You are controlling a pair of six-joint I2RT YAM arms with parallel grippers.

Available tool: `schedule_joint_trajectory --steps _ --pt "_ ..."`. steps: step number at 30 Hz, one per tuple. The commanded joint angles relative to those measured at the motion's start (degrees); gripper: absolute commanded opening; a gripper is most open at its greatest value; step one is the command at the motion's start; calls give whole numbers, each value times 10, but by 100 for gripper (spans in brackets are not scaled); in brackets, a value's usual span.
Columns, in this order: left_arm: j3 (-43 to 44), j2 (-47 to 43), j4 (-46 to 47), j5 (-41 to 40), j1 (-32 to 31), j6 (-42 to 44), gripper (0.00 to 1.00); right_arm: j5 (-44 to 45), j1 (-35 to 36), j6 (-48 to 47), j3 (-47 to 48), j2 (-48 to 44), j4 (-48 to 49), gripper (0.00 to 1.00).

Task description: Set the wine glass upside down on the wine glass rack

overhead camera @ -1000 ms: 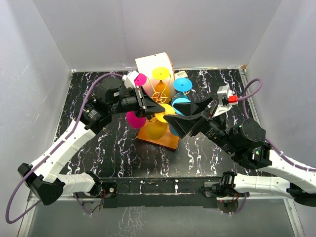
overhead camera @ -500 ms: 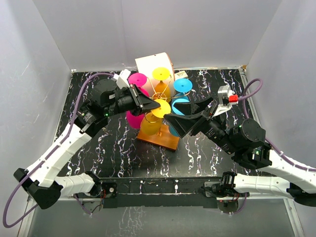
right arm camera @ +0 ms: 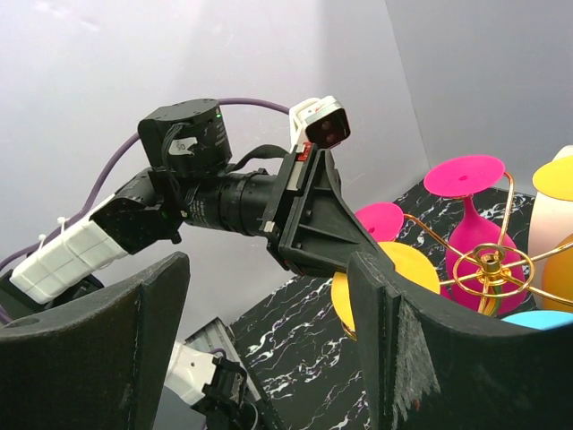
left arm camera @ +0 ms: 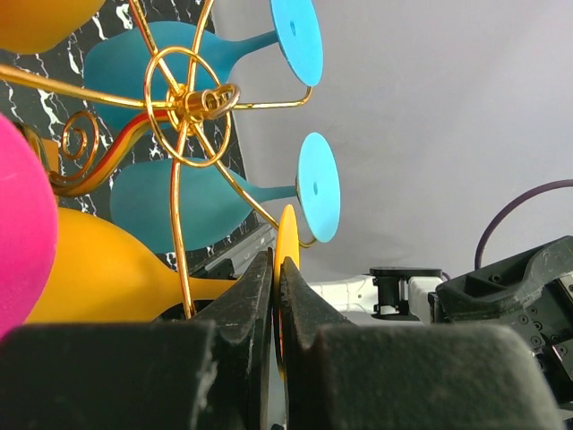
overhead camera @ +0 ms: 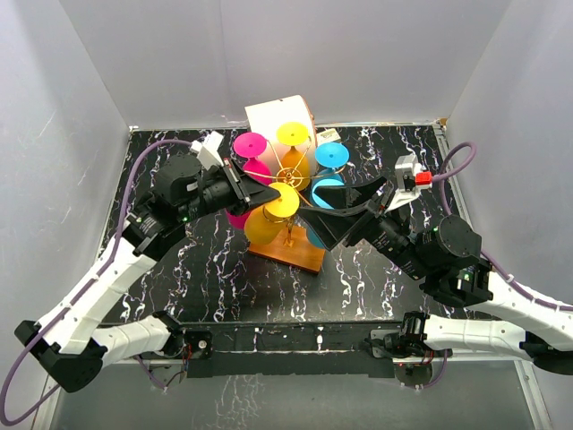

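Nearest, left fingers (left arm camera: 242,305) pressed together, pinching the foot rim of the orange wine glass (left arm camera: 107,278), its bowl just left of them, stem beside a gold wire of the rack (left arm camera: 192,97) just beyond; right fingers (right arm camera: 89,358) spread and empty, apart from the rack; blue glasses (left arm camera: 188,206) hang farthest.

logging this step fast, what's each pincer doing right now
Left pincer: shut on the orange wine glass, at its foot.
Right pincer: open, holding nothing.
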Motion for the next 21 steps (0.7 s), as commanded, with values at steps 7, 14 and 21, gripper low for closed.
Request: schedule_joint_trajectory --steps 7,14,21 --pt "-18 -51 -2 -10 -2 -1 0 1 2 5 -3 1 25 70" --pt "-24 -63 -13 -8 -3 1 0 0 2 6 -2 2 25 70" --pt "-22 -61 -1 31 -2 12 0 0 2 9 -4 3 26 70"
